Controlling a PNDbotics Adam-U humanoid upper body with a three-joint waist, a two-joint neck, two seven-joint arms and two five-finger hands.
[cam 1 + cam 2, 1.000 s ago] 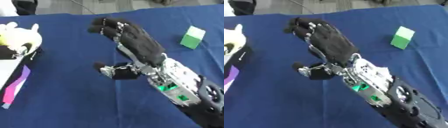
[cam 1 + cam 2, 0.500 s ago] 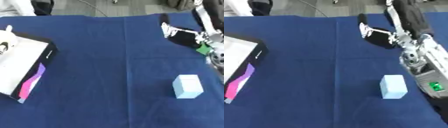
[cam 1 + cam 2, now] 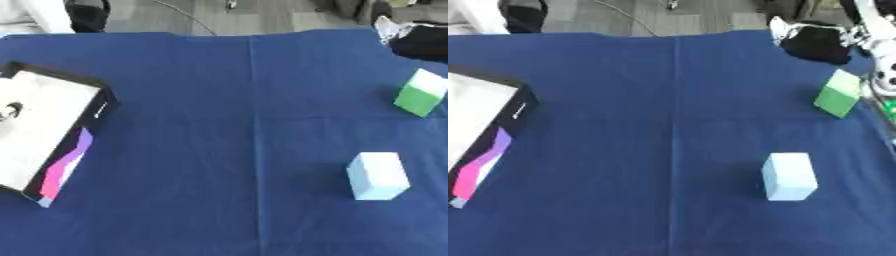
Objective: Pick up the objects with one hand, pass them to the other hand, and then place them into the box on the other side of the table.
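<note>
While the robot's right hand (image 3: 820, 42) only shows as a dark blob up in the upper right corner, with silver and white arm parts running down the right edge in the right eye view, I honestly can't tell if its fingers are spread or curled. It isn't touching either block as far as I can see, it just sits near the far edge of the table, above the green one. Only a fingertip of the left hand shows, at the left edge over the box.

The pale blue block (image 3: 378, 175) sits on the blue tablecloth (image 3: 227, 150) in the lower right part of the frame. It's about as long as it is wide. The green block (image 3: 419, 93) is at the right edge, upper half, well apart from the blue one. It has a lighter top face and sits turned at an angle, long axis leaning top-right to bottom-left.

Over at the left edge is the box (image 3: 54, 135), black-rimmed with a white inside and a pink and purple stripe down its side. It's cut off by the frame, so only part of it is visible.
</note>
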